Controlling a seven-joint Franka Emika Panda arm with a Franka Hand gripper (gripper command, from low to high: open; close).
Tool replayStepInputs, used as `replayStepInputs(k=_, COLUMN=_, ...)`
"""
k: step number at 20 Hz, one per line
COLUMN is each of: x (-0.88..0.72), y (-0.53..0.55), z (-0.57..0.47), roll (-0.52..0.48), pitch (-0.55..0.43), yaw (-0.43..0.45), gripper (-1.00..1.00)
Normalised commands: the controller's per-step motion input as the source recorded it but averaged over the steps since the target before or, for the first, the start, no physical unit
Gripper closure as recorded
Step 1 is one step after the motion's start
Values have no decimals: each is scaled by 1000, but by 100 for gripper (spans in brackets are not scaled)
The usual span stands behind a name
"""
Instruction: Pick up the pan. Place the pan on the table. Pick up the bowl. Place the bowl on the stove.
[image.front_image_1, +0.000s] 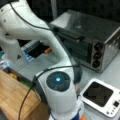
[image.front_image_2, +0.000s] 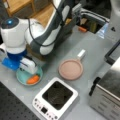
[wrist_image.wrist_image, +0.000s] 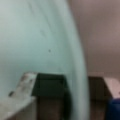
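The pan (image.front_image_2: 71, 69) was already set on the counter (image.front_image_2: 97, 51), the stove (image.front_image_2: 56, 99) left bare, and the bowl (image.front_image_2: 29, 76) was straddled at its rim directly beneath the gripper (image.front_image_2: 28, 67), its jaws apart, not yet lifted.

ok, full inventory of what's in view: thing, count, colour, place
pan: 1, dusty pink with white handle, on the table, beside the stove
bowl: 1, teal, on the table at a front view's left, under the gripper
food piece: 1, orange, in the bowl
stove: 1, white with black top, nothing on it
toaster oven: 1, silver with black knobs
wooden board: 1, light wood
table: 1, grey
gripper: 1, white, down at the bowl's rim
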Motion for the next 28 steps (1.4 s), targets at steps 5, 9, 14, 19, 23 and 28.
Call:
replayStepInputs(k=5, x=-257, y=96, z=84, roll=120, pitch=-58, yaw=-115, gripper=100)
replayStepInputs(k=9, x=-236, y=151, z=67, roll=115, pitch=-66, yaw=-155, gripper=100)
replayStepInputs(k=14, x=-210, y=265, z=15, roll=125, pitch=-91, yaw=-191, gripper=100)
replayStepInputs(k=19, x=-238, y=329, z=39, roll=120, pitch=-89, yaw=-223, gripper=100)
replayStepInputs(k=23, x=-255, y=342, z=31, roll=85, pitch=-91, yaw=-227, gripper=100)
replayStepInputs(k=28, x=-239, y=371, z=-41, roll=51, pitch=-113, yaw=-223, gripper=100)
